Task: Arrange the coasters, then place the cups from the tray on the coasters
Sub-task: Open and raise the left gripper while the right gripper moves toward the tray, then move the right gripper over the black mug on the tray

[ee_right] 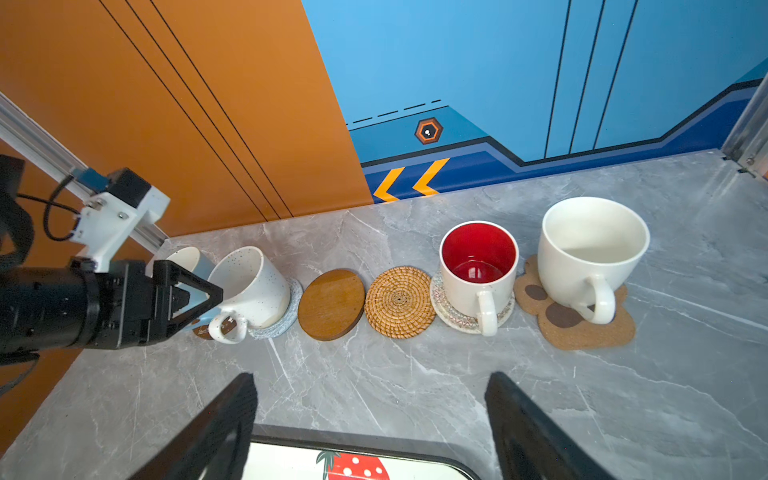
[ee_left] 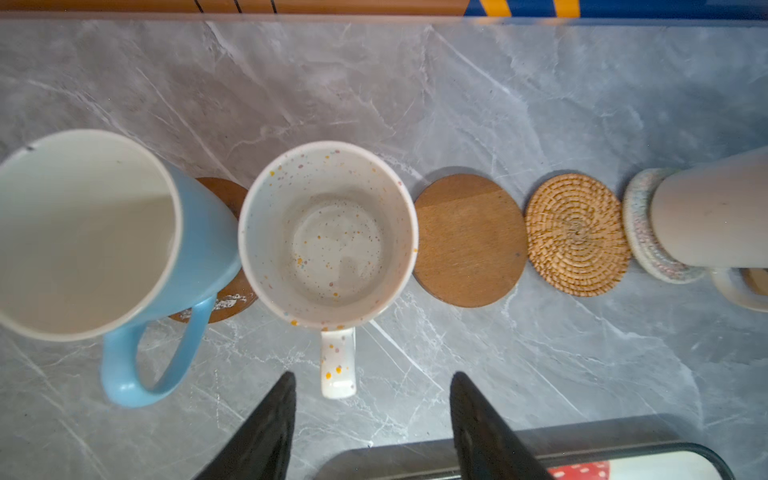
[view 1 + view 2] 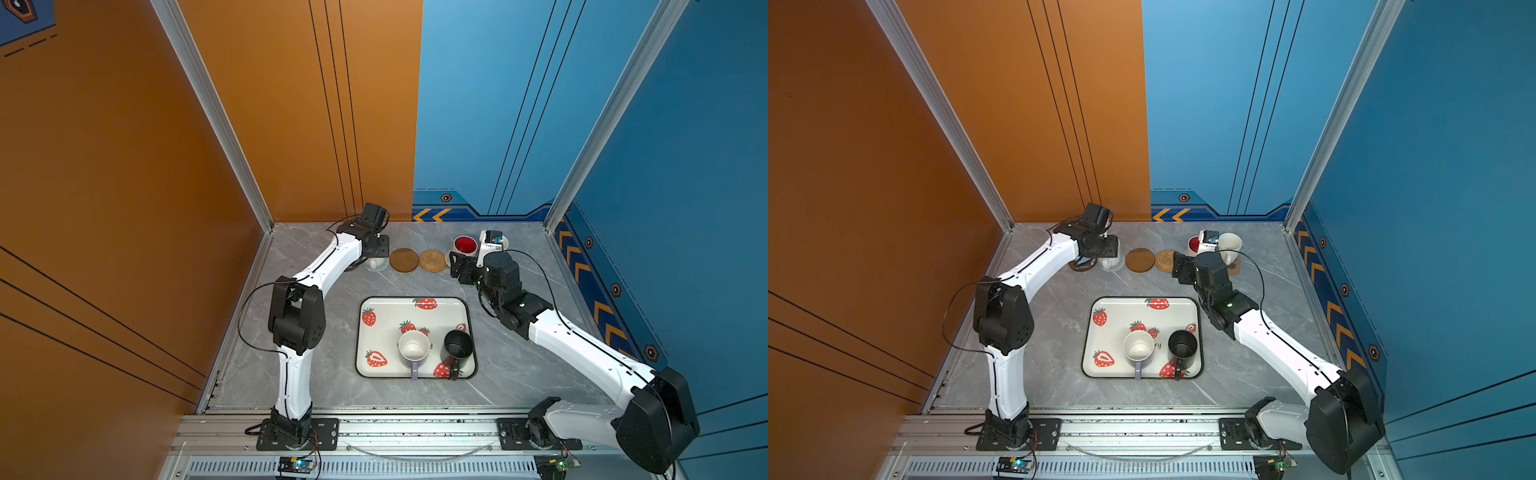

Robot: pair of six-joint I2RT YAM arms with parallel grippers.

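Light blue mug [image 2: 83, 232] cropped at edge, brown disc [image 2: 226, 197] mostly hidden beneath it

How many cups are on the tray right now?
2. The lavender cup, white inside, stands near the middle of the tray along its edge nearest the robot. The black cup stands beside it at the right-hand corner. No part of the tray is hidden.

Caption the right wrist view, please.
Red-lined mug on woven coaster, cream mug on paw coaster; brown disc, rattan round bare.
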